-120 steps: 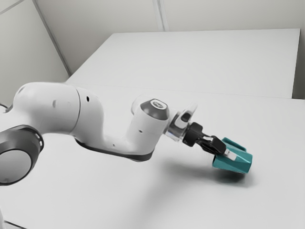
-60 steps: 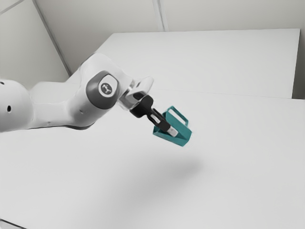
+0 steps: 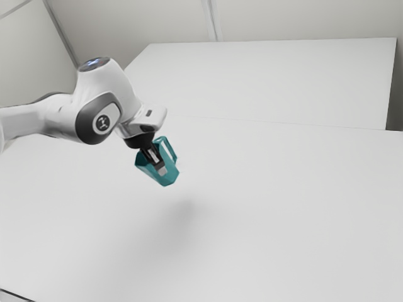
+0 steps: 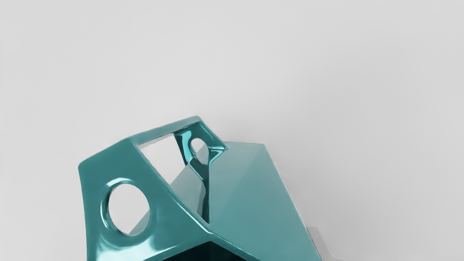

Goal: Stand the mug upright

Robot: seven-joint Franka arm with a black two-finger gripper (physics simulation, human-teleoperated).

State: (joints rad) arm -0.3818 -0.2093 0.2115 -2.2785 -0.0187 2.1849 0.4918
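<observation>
Gripper (image 3: 160, 168): clamped on the mug (image 3: 167, 179), one fingertip (image 3: 162, 170) against the near side wall in ext. view. Far contact pt. hidden there; a bit of finger (image 4: 317, 240) shows just beside the mug's outer wall in wrist view. Grip judged firm, as the mug hangs w/ no other support.

Mug: in the air, tilted, not upright. Mouth (image 4: 210, 253) faces back toward the hand, base the lower end, pointing away from the hand and down. Handle (image 4: 108, 156) on the mug's side, free of the fingers (an odd, faceted pc., w/ holes cut through it).

Arm (image 3: 104, 82): above the mug and to the ext. view's left of it. Table (image 3: 283, 220): below the mug, gap between; soft shadow (image 3: 181, 220) on it, apart from the mug. Wall (image 3: 302, 19): well behind the mug.

Step in hand, insp.'s judgement: righting the mug in mid-air, part done; set-down outstanding. Next move req'd: turn the wrist to take out the remaining tilt, base level w/ table, then lower slowly until the base seats flat. Release only after full contact; back the fingers off straight up, clear of the handle. Risk: early release w/ base on edge, mug tips over again.
</observation>
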